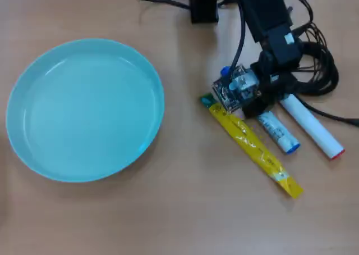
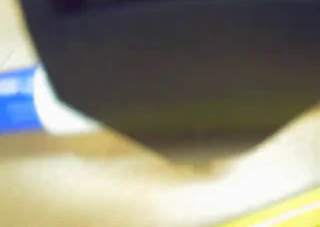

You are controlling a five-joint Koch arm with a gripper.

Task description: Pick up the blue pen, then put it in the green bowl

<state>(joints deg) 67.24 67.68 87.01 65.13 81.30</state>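
Note:
The blue pen (image 1: 277,132) lies on the wooden table at the right of the overhead view, its blue end toward the lower right and its upper part hidden under the arm. My gripper (image 1: 257,110) is low over that hidden part; its jaws are covered by the wrist camera board, so I cannot make out how they stand. The wrist view is badly blurred: a dark mass fills most of it, with the blue pen (image 2: 30,104) showing blue and white at the left edge. The green bowl (image 1: 84,109) sits empty at the left, well apart from the gripper.
A yellow sachet stick (image 1: 252,148) lies just left of the pen, parallel to it. A white marker with a red tip (image 1: 311,128) lies just right of it. Black cables (image 1: 320,69) loop at the right edge behind the arm.

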